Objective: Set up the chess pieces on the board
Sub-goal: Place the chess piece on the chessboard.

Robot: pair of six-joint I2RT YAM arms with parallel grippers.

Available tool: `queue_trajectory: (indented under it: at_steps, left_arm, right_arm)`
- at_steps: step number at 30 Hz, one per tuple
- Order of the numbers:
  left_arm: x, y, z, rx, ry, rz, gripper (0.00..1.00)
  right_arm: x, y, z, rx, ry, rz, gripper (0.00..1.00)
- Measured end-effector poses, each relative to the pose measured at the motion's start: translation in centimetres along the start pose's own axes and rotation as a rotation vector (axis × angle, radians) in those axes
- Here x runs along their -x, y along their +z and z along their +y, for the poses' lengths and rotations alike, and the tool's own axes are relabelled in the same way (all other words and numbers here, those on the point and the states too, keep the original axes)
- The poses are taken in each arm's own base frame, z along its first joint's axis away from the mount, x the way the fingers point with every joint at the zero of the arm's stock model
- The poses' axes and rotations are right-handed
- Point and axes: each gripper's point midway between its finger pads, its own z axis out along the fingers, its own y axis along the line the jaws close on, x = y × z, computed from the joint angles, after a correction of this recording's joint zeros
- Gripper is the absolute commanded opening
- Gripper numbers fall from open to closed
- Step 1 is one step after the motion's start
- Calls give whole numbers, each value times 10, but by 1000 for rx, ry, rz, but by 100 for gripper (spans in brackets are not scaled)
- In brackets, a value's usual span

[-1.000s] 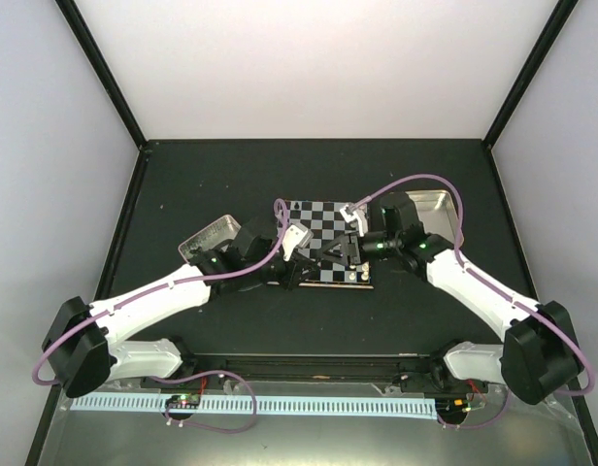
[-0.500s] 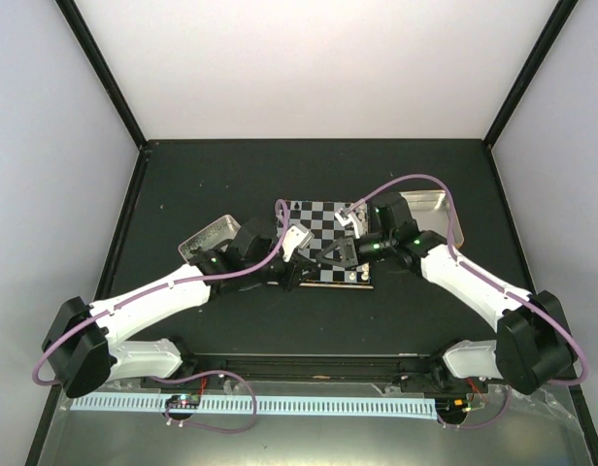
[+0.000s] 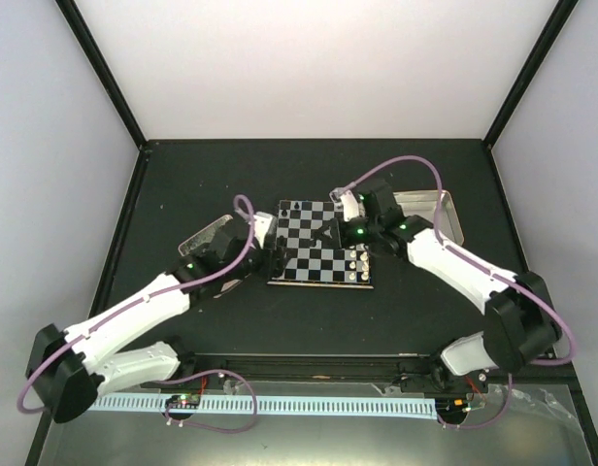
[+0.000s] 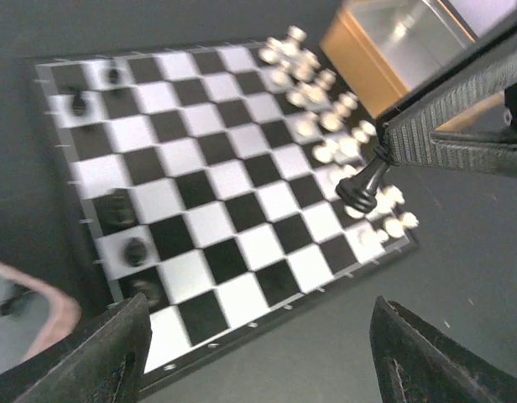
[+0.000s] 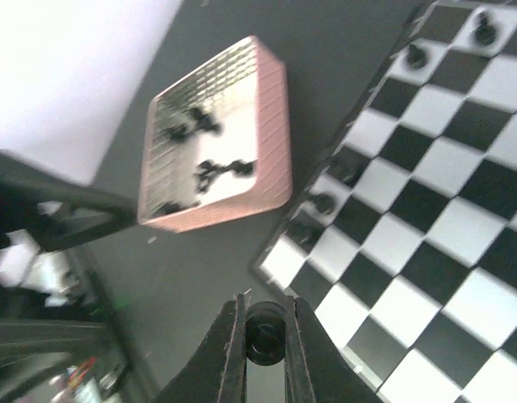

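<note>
My right gripper (image 5: 264, 315) pinched one black piece (image 4: 362, 186) over the board (image 3: 314, 264); my left gripper (image 4: 258, 309) hung wide open near its left edge; other black pieces (image 5: 215, 170) lay in the pink tin (image 5: 272, 126).

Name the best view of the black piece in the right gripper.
Left wrist: the black piece hangs in profile from the right gripper. Right wrist shows only its top between the fingers; top external, nothing discernible.
</note>
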Motion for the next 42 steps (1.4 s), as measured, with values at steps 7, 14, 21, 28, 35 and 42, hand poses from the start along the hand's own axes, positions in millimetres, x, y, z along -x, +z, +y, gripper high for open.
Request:
queue_trajectory:
  at_steps: [7, 14, 21, 28, 35, 42]
  left_arm:
    - [26, -50, 51, 200, -119, -207, 83]
    - [17, -74, 80, 282, -254, -295, 84]
    - [-7, -70, 99, 323, -367, -260, 84]
    - [-15, -69, 106, 331, -420, -244, 85]
    - [-22, -66, 110, 329, -444, -221, 85]
    - [-27, -64, 112, 323, -457, -205, 85]
  right_arm:
    - [34, 42, -29, -239, -37, -37, 2]
    - [58, 92, -36, -394, -91, -45, 2]
    - [59, 133, -42, -507, -137, -15, 3]
    - [47, 155, -59, -581, -156, 39, 4]
    - [39, 166, -74, -618, -164, 73, 4]
    - [33, 171, -80, -624, -164, 92, 4]
